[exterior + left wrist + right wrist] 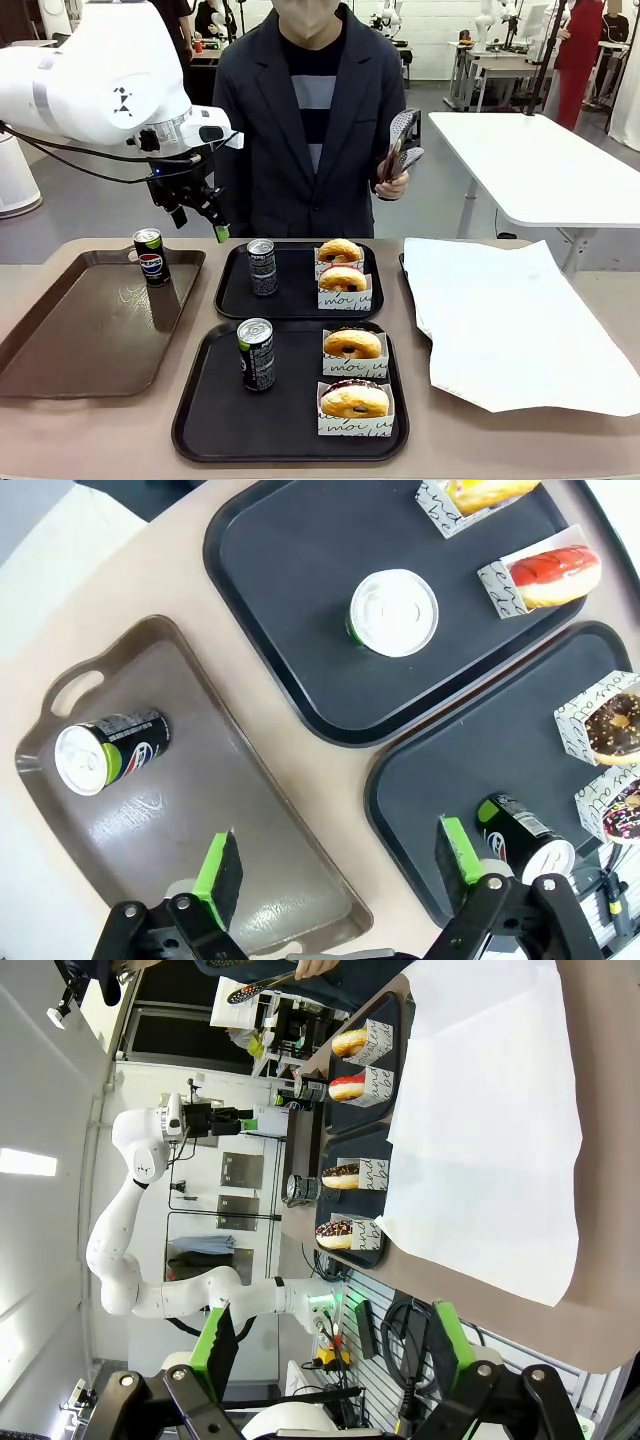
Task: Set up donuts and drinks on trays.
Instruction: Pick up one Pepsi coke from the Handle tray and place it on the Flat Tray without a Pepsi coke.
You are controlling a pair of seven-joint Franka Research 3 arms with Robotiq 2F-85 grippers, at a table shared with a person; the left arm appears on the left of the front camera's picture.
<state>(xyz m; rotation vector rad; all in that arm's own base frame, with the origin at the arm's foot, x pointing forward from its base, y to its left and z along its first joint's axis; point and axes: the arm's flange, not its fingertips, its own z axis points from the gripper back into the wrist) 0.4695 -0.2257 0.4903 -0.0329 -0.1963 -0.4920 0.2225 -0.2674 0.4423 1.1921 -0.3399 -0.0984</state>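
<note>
Both black trays look set: the far tray [235,295] and the near tray [205,420] each hold 1 can [262,266] and 2 donuts [341,251]; little seems left; the left gripper [340,865] and right gripper [330,1345] hang empty, jaws apart.

Tan table [60,430]: two black trays [200,425], brown tray [60,345], white paper [510,320].

Pepsi can [150,256] at far right corner of brown tray [60,340]: round Pepsi logo readable. Donut sleeves [343,294] on the black trays [290,440] carry script print, "moi" legible on some. Print on the two dark cans too small to read.
</note>
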